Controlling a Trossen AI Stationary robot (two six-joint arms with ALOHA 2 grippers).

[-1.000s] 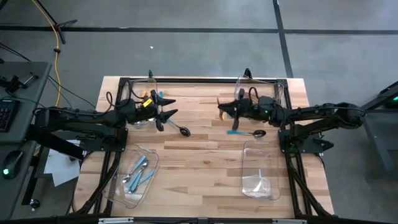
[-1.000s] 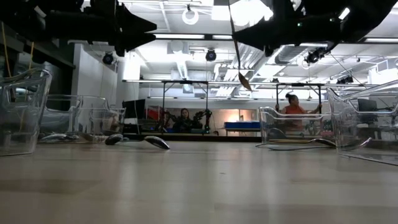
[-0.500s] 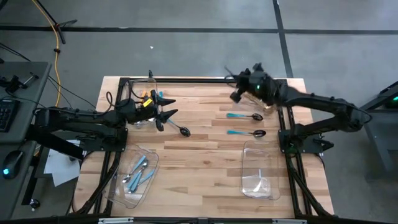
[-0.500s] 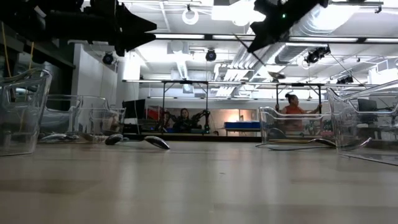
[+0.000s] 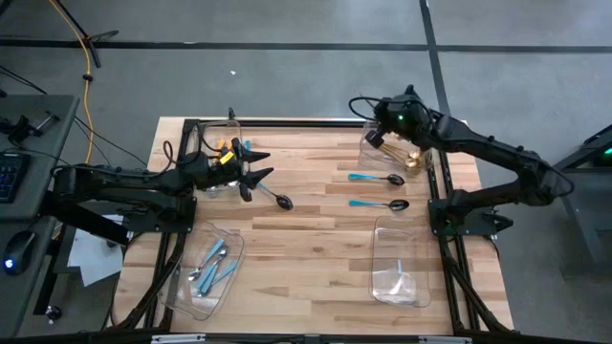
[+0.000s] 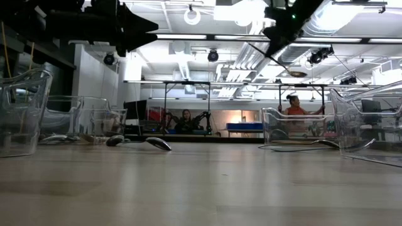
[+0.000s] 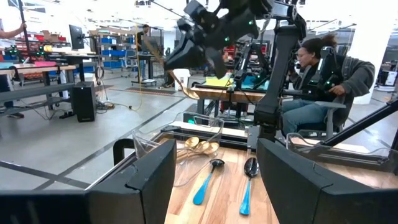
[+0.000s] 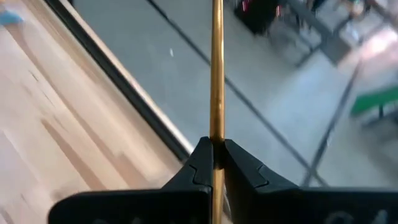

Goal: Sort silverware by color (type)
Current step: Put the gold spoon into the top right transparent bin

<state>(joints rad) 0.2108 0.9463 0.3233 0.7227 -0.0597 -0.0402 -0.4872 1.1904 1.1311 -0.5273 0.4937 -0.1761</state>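
Observation:
My right gripper (image 5: 377, 137) is raised over the clear far right bin (image 5: 422, 139) and is shut on a gold utensil (image 8: 216, 74). In the low view the utensil (image 6: 276, 61) slants down from the gripper. Other gold pieces (image 5: 413, 161) lie in that bin. Two teal-handled black spoons (image 5: 376, 179) (image 5: 380, 204) lie flat on the table beside it. A third dark spoon (image 5: 278, 199) lies just past my left gripper (image 5: 258, 165), which is open and hovers near the far left bin (image 5: 215, 153). My right gripper pinches the gold utensil's thin handle (image 8: 216, 132) between its two fingers (image 8: 239, 163), which lie across the handle. The utensil is lifted clear of the table and slants downward from the hold.
A near left bin (image 5: 182, 287) holds light-blue-handled silverware (image 5: 212, 265). A near right bin (image 5: 400, 263) stands below the teal spoons. Orange pieces show at the far left bin. Bare wood lies in the table's middle. People sit in the room beyond the table.
My right gripper has carried the gold utensil up and toward the table's far right, from above the teal-handled spoons to over the far right bin. It turned on the way, and the utensil went from hanging straight down to slanting.

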